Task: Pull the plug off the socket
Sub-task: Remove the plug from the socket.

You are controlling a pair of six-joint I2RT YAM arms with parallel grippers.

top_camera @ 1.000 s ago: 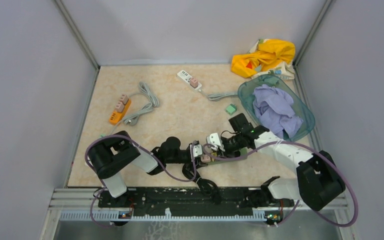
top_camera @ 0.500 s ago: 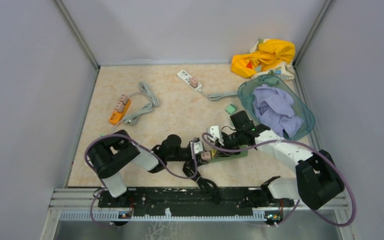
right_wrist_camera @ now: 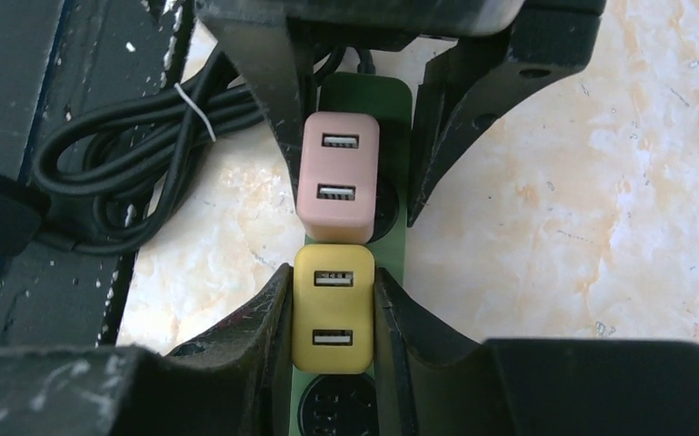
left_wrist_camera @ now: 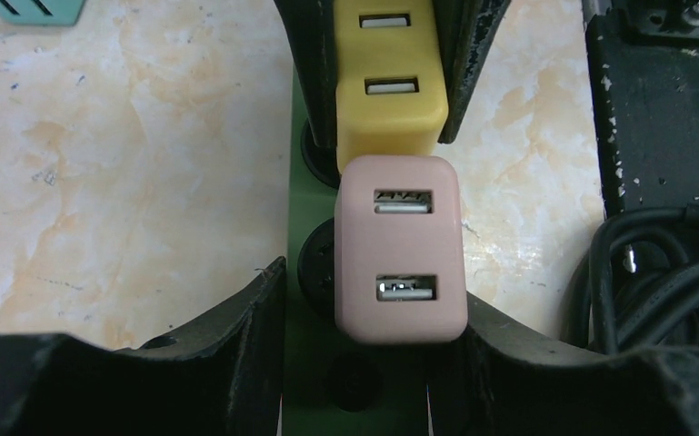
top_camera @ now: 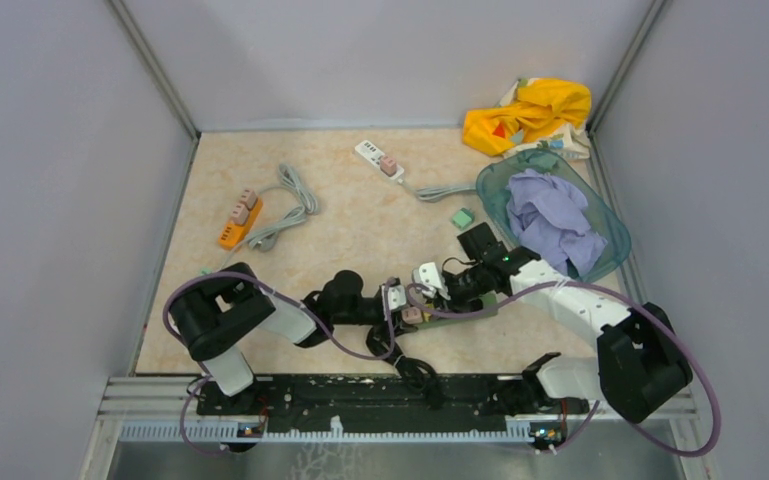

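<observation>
While the right gripper (right_wrist_camera: 332, 300) is clamped tight on the yellow plug (right_wrist_camera: 331, 313), one finger on each side, the left gripper (left_wrist_camera: 373, 309) sits half open across the green power strip (right_wrist_camera: 393, 145) at the pink plug. One of its fingers (left_wrist_camera: 236, 336) presses the strip's edge, the other is up against the pink plug (left_wrist_camera: 400, 250). Both plugs sit on the strip end to end, touching. Can't tell whether the yellow one's pins are out of the socket or not. A bare round socket (right_wrist_camera: 336, 400) shows just past the yellow plug, under the right wrist. From the top camera the strip lies at the front centre of the table (top_camera: 360, 230), between the two wrists, with a coiled black cable (right_wrist_camera: 118, 182) beside it on the base side. Further back: an orange strip (top_camera: 232, 225) at left, a white strip (top_camera: 378, 158) near the rear, and a small green block (top_camera: 461, 217). At right is a teal basket (top_camera: 612, 235) holding a purple cloth (top_camera: 550, 220), with a yellow cloth (top_camera: 530, 110) behind it.
</observation>
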